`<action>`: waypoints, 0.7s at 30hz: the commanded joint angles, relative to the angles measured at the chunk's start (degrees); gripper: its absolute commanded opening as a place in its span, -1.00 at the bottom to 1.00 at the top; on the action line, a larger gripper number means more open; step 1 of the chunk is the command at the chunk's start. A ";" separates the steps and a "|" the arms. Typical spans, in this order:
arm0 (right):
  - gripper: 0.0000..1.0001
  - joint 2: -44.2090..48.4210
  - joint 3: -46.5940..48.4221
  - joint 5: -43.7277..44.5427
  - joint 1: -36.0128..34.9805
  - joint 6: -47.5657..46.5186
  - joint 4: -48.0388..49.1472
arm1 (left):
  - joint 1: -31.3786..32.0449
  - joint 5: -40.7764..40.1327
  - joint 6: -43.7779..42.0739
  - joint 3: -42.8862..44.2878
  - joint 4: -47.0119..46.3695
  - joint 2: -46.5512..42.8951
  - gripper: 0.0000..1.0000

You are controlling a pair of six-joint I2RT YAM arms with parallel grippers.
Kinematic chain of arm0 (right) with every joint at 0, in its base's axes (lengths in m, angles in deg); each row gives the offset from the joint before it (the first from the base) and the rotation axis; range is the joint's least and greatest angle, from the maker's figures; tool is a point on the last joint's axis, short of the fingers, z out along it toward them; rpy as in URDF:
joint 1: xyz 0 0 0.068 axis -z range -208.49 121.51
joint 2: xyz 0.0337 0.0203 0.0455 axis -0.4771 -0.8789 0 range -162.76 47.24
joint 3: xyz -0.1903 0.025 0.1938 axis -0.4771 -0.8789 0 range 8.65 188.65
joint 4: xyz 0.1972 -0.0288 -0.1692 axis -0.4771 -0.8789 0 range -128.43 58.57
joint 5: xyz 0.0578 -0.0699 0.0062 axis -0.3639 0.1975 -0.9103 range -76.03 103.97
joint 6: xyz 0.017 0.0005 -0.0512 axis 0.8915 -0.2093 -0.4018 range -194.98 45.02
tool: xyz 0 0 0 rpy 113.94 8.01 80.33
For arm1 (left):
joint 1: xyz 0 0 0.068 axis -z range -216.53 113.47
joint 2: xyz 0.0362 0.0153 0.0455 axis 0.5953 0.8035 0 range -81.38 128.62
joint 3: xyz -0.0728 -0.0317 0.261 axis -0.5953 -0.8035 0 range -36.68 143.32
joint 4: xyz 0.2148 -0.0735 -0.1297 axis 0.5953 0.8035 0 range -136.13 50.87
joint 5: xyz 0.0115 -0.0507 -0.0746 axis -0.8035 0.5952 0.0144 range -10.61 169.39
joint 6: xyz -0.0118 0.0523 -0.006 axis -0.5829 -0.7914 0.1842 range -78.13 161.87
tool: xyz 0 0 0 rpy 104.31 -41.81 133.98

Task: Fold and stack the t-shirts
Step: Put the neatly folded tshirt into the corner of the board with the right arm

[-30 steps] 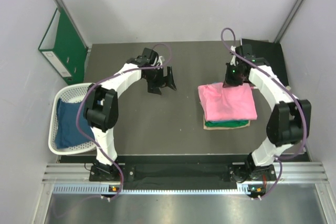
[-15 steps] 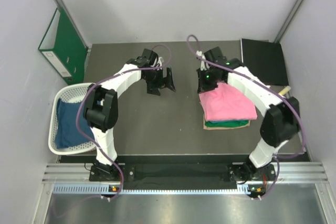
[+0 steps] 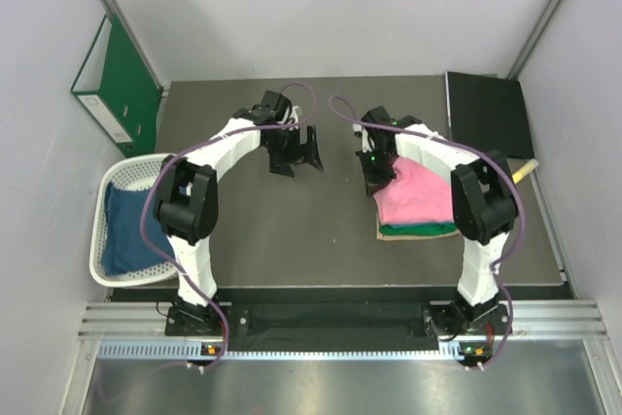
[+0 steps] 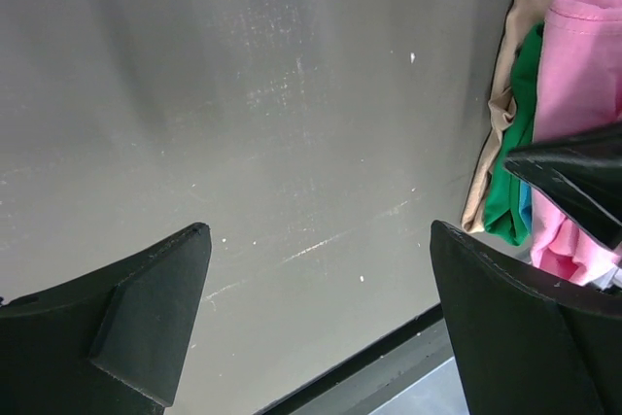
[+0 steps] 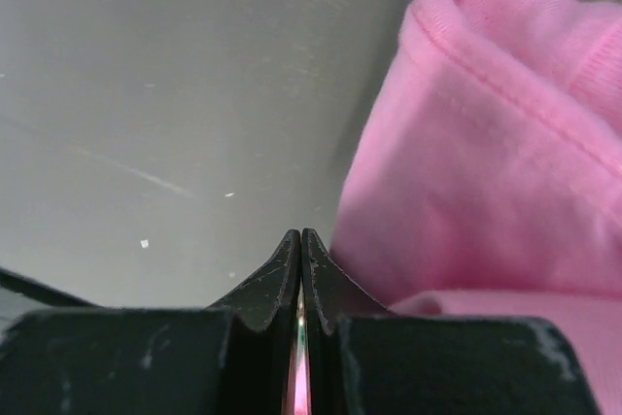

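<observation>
A folded bright pink t-shirt (image 3: 428, 193) tops a stack on the right half of the table, over a teal-green shirt (image 3: 420, 229) and a beige layer (image 3: 386, 233). My right gripper (image 3: 373, 180) is shut and empty, its tips low at the stack's left edge beside the pink fold (image 5: 505, 143). My left gripper (image 3: 297, 158) hangs open over bare table left of the stack, nothing between its fingers (image 4: 146, 318). The left wrist view shows the stack's edge, pink (image 4: 583, 55) above green (image 4: 520, 143). A dark blue t-shirt (image 3: 126, 225) lies in the basket.
The white lattice basket (image 3: 136, 164) stands at the table's left edge. A green ring binder (image 3: 121, 85) leans on the left wall. A flat black folder (image 3: 486, 114) lies at the back right. Grey tabletop (image 3: 292, 230) stretches between basket and stack.
My right arm has swung from behind the stack round to its left edge, staying shut. The left arm has not moved.
</observation>
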 commanded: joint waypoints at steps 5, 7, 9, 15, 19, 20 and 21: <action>-1.00 -5.95 2.70 8.18 -0.75 -2.03 -5.63 | -0.97 -0.84 -1.04 1.91 0.54 -1.70 0.97; -1.00 -6.13 1.83 9.60 -0.75 -1.51 -5.90 | -1.06 -0.84 -1.04 2.09 0.45 -1.62 0.97; -1.00 -5.52 -0.37 10.22 -0.40 -0.63 -5.55 | -1.24 -0.75 -1.22 2.26 0.54 -1.53 0.97; -1.00 -2.09 -7.92 13.38 2.66 1.04 -3.79 | -1.59 -0.57 -1.39 2.35 0.62 -1.27 0.97; -1.00 0.37 -13.28 14.70 6.18 0.96 -3.17 | -1.59 0.13 -1.39 2.44 0.45 -0.83 0.97; -1.00 1.42 -13.91 15.57 7.76 0.78 -3.17 | -1.50 0.13 -1.39 2.53 0.36 -0.74 0.97; -1.00 2.04 -14.61 15.93 8.73 0.87 -2.91 | -1.50 0.13 -1.48 2.53 0.36 -0.56 0.97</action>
